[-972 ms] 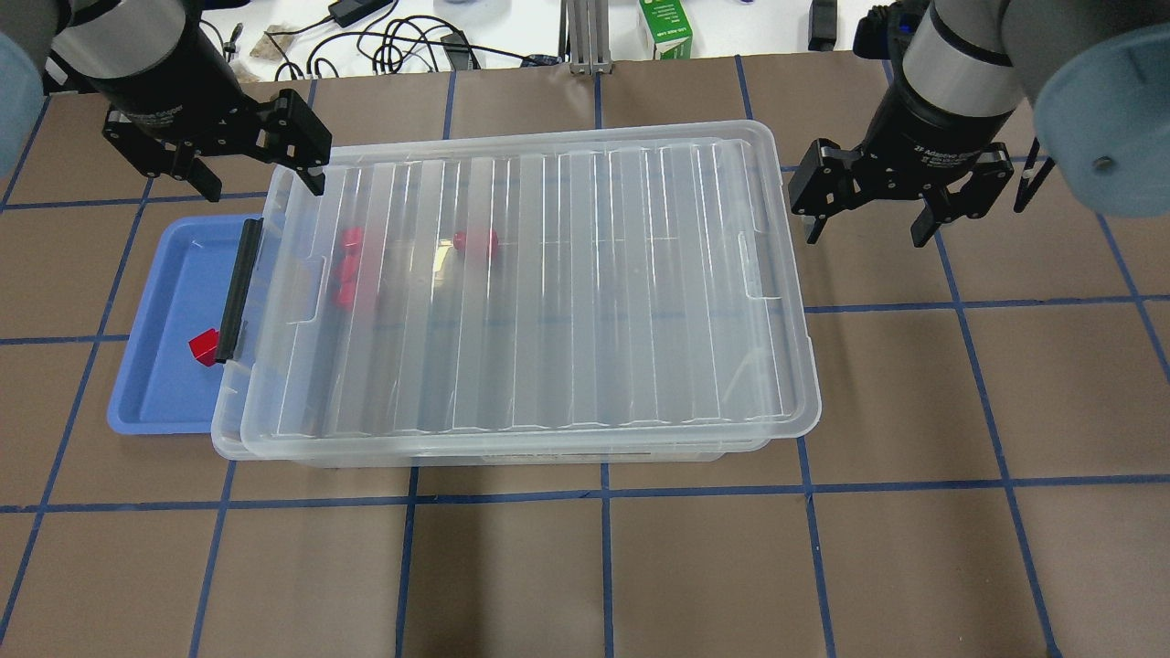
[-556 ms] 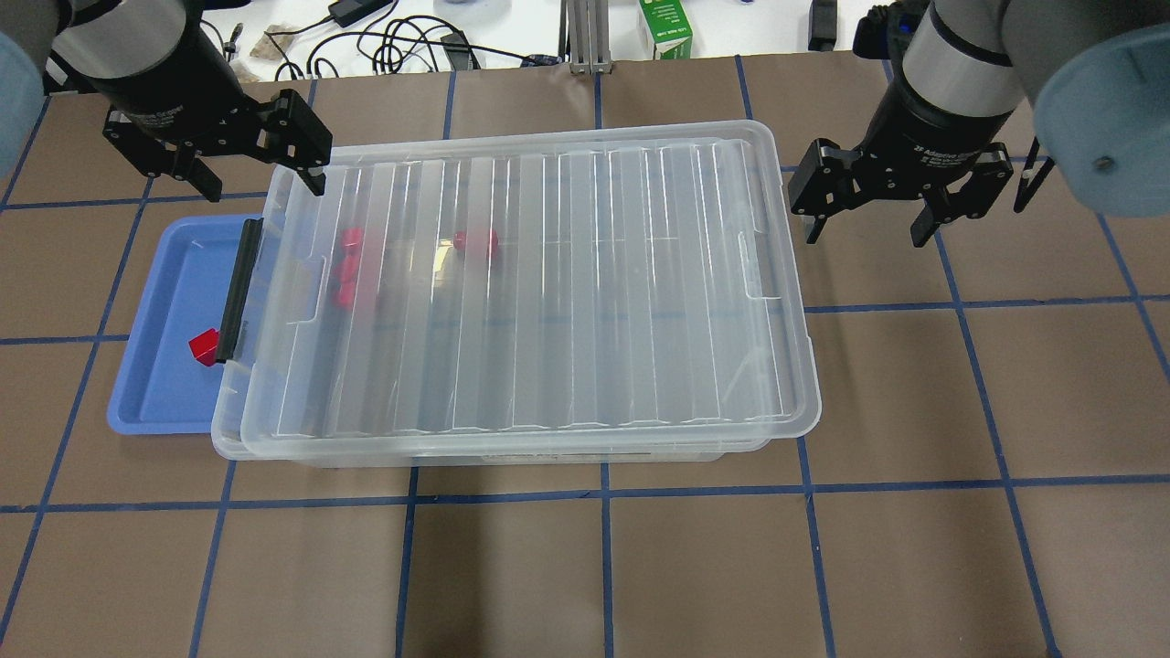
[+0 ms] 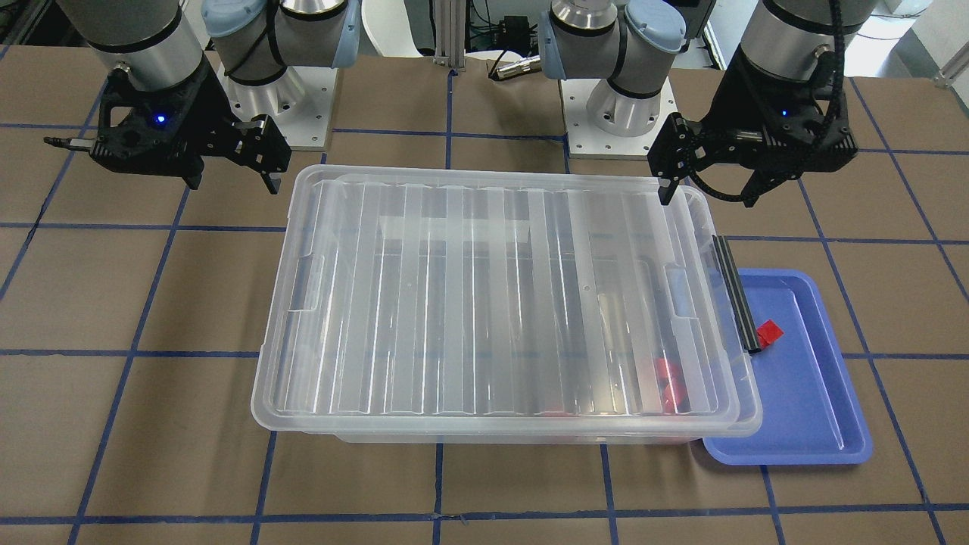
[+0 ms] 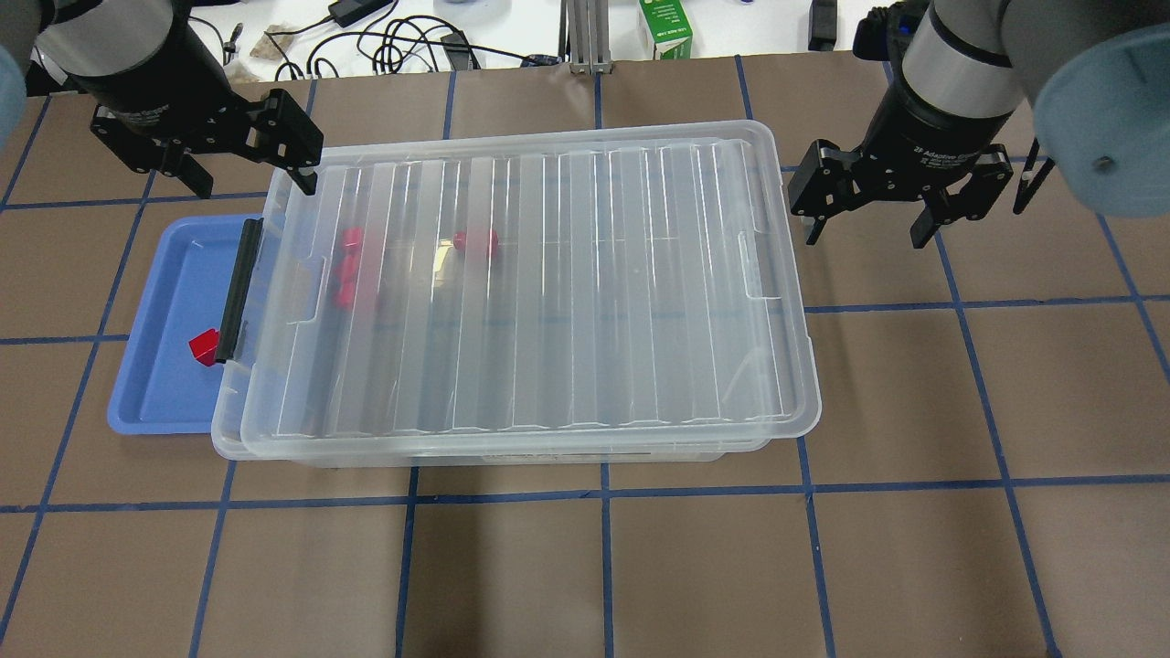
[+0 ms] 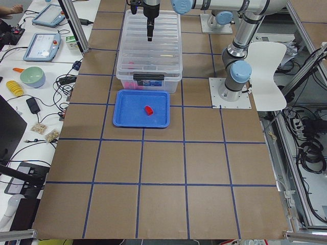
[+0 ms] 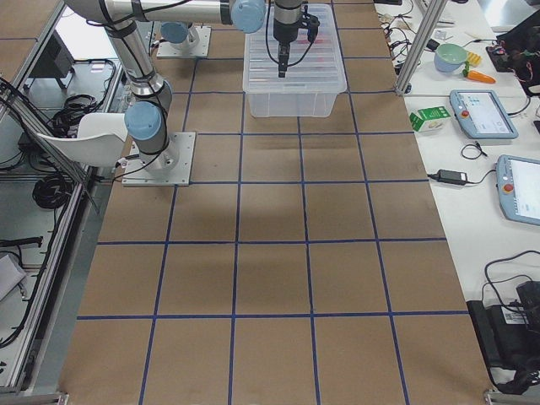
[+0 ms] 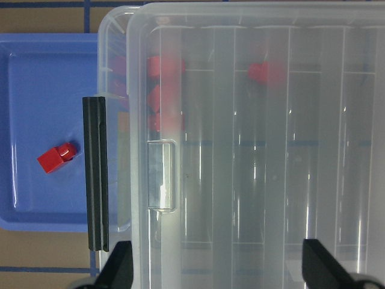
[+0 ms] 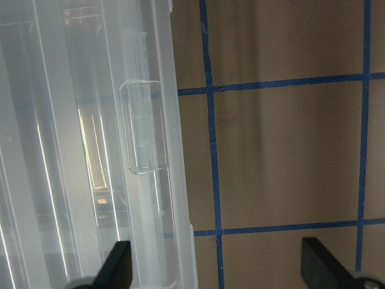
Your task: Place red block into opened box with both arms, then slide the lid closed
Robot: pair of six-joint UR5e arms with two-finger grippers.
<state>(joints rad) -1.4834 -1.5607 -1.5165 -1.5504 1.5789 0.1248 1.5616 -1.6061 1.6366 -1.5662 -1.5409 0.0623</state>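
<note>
The clear box (image 4: 225,437) stands mid-table with the ribbed lid (image 4: 567,292) lying over nearly all of it. Through the lid I see red blocks (image 4: 347,265) near the left end and one more (image 4: 475,242) further in. Another red block (image 4: 203,347) lies in the blue tray (image 4: 160,375), also seen in the left wrist view (image 7: 57,158). My left gripper (image 4: 255,189) hangs open above the box's far left corner, holding nothing. My right gripper (image 4: 865,238) hangs open just past the box's right end, also holding nothing.
A black latch bar (image 4: 239,288) sits on the box's left end, over the tray's edge. A green carton (image 4: 665,27) and cables (image 4: 393,41) lie beyond the table's far edge. Brown table surface with blue tape lines surrounds the box.
My left gripper has drifted slightly back and to the left, still open. The right gripper, box, lid and blocks have not moved.
</note>
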